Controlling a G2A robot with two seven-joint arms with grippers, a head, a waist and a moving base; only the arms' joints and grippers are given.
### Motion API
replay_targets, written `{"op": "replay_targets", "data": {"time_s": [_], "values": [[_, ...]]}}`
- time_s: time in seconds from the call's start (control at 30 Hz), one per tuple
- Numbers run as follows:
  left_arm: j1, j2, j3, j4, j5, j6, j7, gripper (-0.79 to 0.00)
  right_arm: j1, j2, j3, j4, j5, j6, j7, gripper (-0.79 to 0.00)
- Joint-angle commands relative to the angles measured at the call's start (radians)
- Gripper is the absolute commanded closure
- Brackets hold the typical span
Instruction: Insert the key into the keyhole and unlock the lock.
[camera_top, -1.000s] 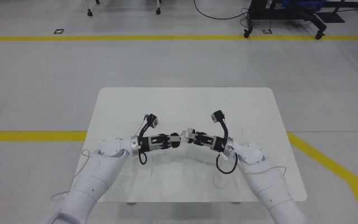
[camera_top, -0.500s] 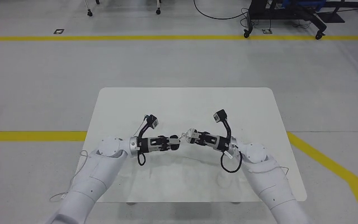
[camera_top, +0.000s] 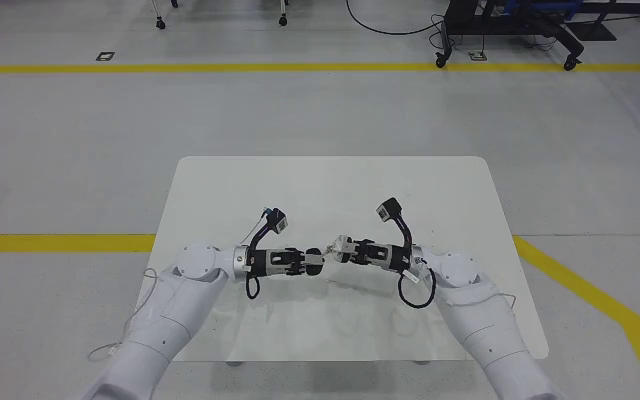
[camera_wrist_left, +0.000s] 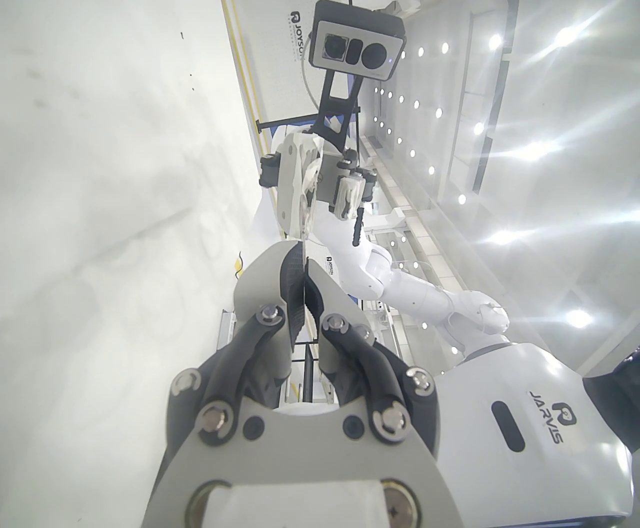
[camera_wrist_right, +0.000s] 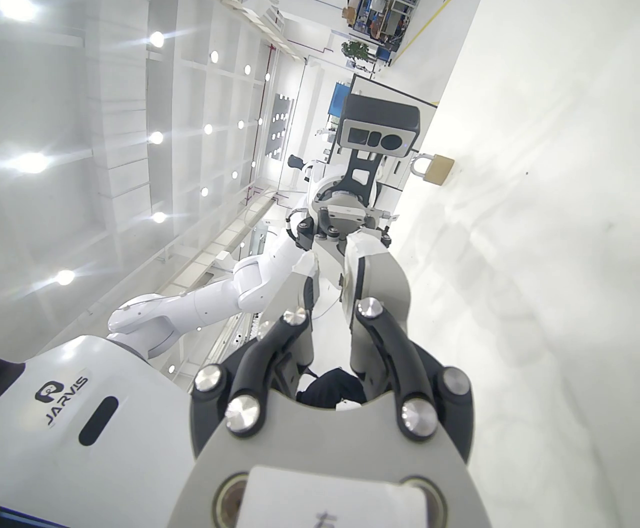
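Both arms are held low over the middle of the counter (camera_top: 420, 190), forearms angled inward, so that the left gripper (camera_top: 318, 259) and right gripper (camera_top: 336, 247) are brought tip to tip. A thin key (camera_wrist_left: 302, 247) is pinched edge-on in the left gripper, which is closed on it. The right gripper is part open. The lock (camera_wrist_right: 434, 169) is laid on the counter beside the left arm.

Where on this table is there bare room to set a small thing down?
Bare: the far strip of the table beyond both arms, and its near edge between the forearms. Crowded: the middle, where the left gripper, holding the key, meets the right gripper. A padlock lies on the table past the left wrist.
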Motion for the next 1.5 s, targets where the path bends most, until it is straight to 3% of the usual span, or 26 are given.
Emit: {"op": "replay_targets", "data": {"time_s": [0.0, 0.27, 0.63, 0.93, 1.03, 1.07, 1.47], "values": [[0.000, 0.000, 0.000, 0.001, 0.004, -0.002, 0.004, 0.000, 0.000, 0.001, 0.002, 0.000, 0.008, -0.010, 0.003, -0.237], [-0.001, 0.004, -0.008, 0.000, 0.006, 0.000, -0.007, 0.000, -0.003, 0.014, 0.038, 0.016, 0.031, -0.027, 0.034, -0.256], [-0.017, -0.004, 0.017, 0.020, -0.001, 0.027, -0.058, 0.000, 0.021, 0.009, -0.005, 0.039, -0.008, -0.012, 0.061, -0.265], [-0.031, -0.016, 0.042, 0.048, -0.002, 0.025, -0.058, 0.000, 0.028, 0.009, -0.022, 0.045, -0.020, -0.011, 0.074, -0.185], [-0.036, -0.019, 0.046, 0.055, 0.000, 0.021, -0.058, 0.000, 0.029, 0.010, -0.024, 0.045, -0.024, -0.012, 0.072, -0.083], [-0.037, -0.019, 0.047, 0.057, 0.000, 0.020, -0.058, 0.000, 0.030, 0.010, -0.024, 0.046, -0.025, -0.012, 0.071, 0.000], [-0.044, -0.022, 0.046, 0.069, 0.000, 0.013, -0.056, 0.000, 0.026, 0.016, -0.026, 0.037, -0.023, -0.016, 0.096, 0.000]]}}
